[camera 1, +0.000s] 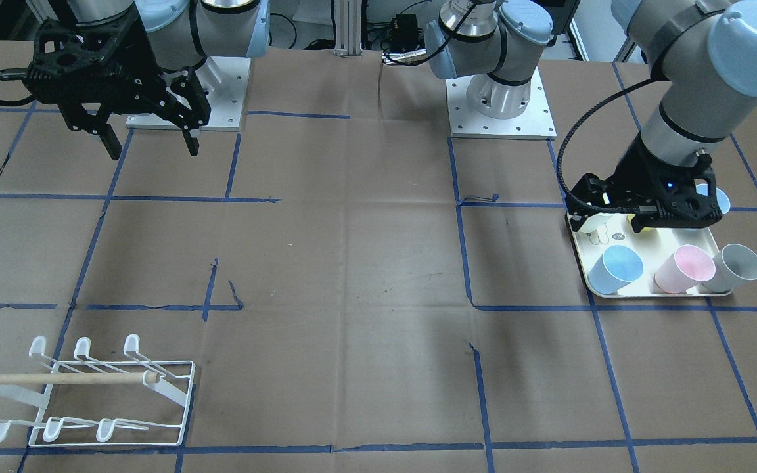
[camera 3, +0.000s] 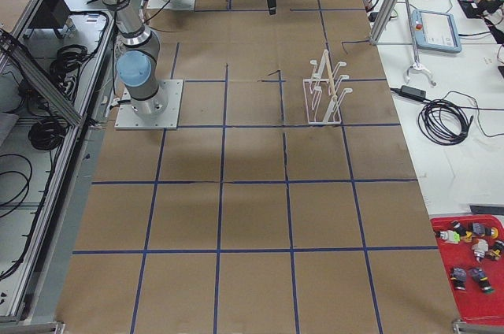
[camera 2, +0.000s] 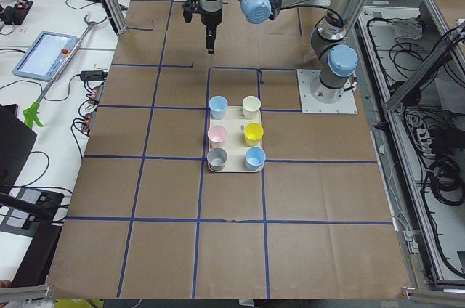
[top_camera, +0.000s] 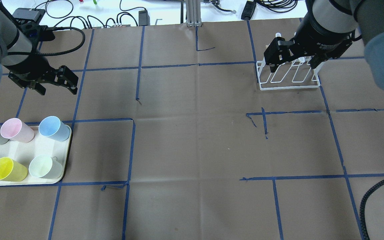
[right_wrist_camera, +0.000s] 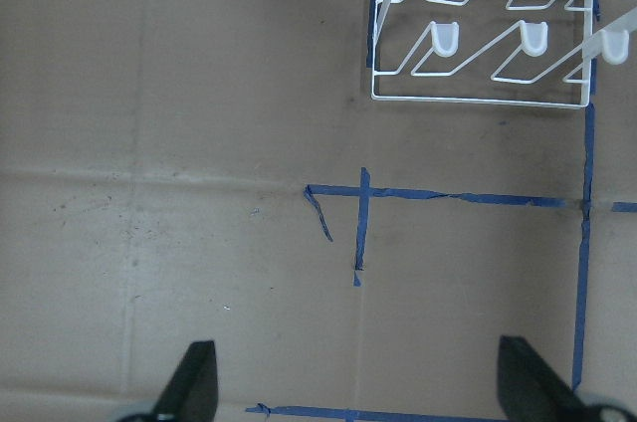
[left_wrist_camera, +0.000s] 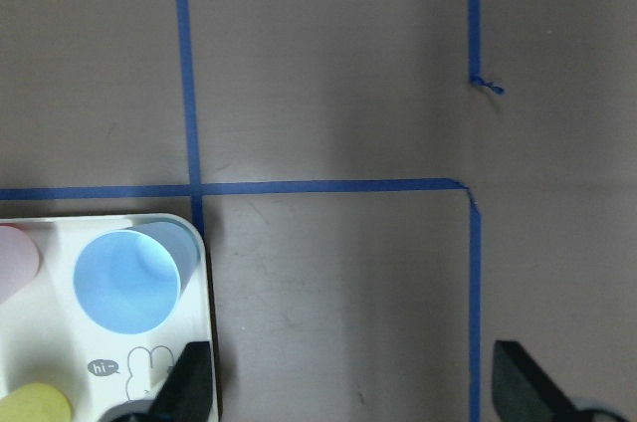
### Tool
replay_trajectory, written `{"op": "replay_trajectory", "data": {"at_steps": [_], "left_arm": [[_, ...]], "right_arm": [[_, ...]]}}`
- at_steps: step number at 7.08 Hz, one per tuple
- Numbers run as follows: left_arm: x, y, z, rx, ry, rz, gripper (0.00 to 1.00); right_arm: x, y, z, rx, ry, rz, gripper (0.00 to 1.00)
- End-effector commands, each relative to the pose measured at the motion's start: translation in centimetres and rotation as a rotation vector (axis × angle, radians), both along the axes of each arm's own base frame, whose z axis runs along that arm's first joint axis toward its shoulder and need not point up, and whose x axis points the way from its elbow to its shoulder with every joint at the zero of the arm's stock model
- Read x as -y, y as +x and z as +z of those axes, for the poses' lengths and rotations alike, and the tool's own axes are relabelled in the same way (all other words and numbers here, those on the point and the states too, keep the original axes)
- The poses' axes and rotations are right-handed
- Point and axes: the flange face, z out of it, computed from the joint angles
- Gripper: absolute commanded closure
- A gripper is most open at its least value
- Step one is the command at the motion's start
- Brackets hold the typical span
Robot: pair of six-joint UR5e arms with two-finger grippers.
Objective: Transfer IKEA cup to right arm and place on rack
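Overhead exterior: nothing done yet, six pastel plastic IKEA cups point(top_camera: 54, 128) all on cream rounded tray point(top_camera: 20, 149), left tool point(top_camera: 58, 88) spread, empty, just beyond tray, right tool point(top_camera: 293, 66) spread, empty, with white wire rack point(top_camera: 288, 87) far across table point(top_camera: 195, 140) from tray; pick, handover, racking remain.

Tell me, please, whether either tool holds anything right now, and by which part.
Nothing is held: the left tool and the right tool are both open and empty.
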Motion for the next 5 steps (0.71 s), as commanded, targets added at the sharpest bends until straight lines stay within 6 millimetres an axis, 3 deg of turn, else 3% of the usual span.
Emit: {"op": "replay_trajectory", "data": {"at_steps": [1,3,5], "left_arm": [[-0.3,5.0,-1.2,-0.001,0.009,-0.006,0.01],[0.7,6.6,-3.3,-0.003,0.019,-0.003,0.01],[0.8,8.4,-7.1,-0.009,0.028,0.026,0.01]], "right_arm": [[0.1,0.0,0.3,0.001,-0.007,0.0,0.0],[0.0,0.0,0.1,0.001,-0.004,0.0,0.0],[0.0,0.0,0.1,0.001,-0.004,0.0,0.0]]}}
